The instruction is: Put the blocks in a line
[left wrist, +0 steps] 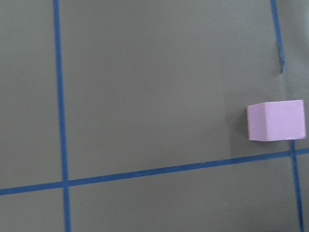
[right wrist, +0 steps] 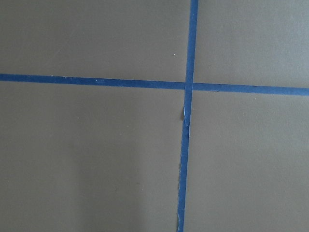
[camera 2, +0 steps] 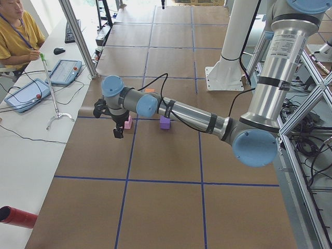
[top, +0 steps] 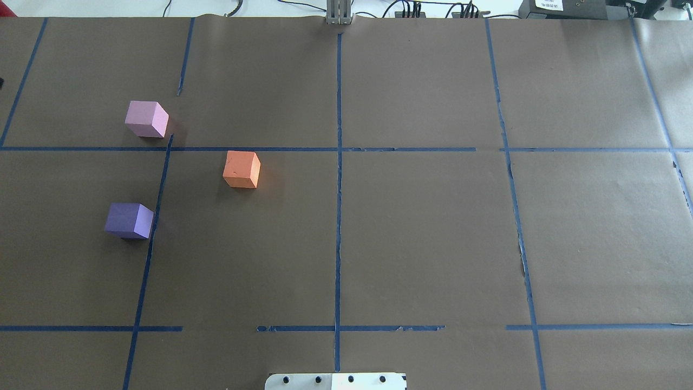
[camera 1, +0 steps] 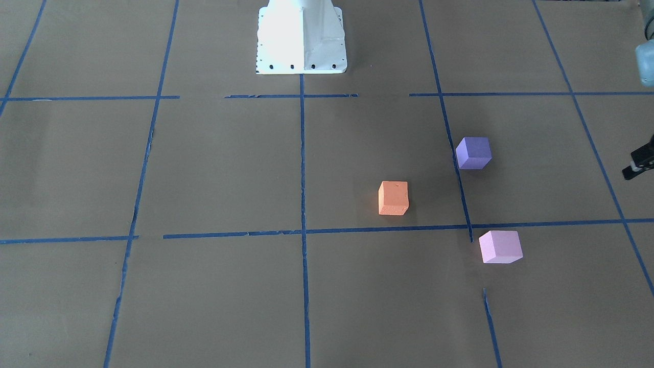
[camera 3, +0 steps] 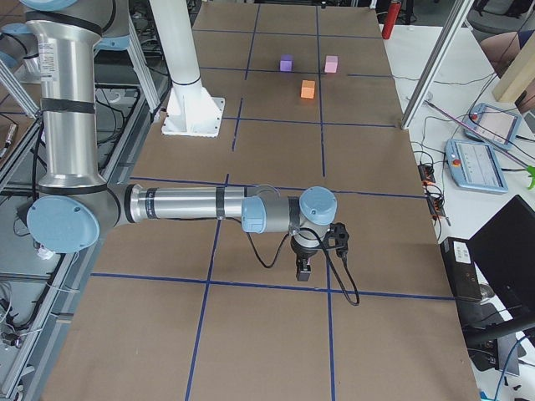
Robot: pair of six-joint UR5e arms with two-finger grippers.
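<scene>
Overhead exterior: three blocks (top: 241, 169) (none touching)

The pink-lilac block (top: 146, 119) is found farthest, the purple block (top: 129, 220) nearest, the orange block (top: 241, 169) rightmost; all lie flat, well apart, unaligned.

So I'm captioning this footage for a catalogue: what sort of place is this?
Most likely a robotics lab workcell: the left arm and right arm reach over a paper-covered table gridded with blue tape, and a seated operator has a teach pendant at hand.
</scene>
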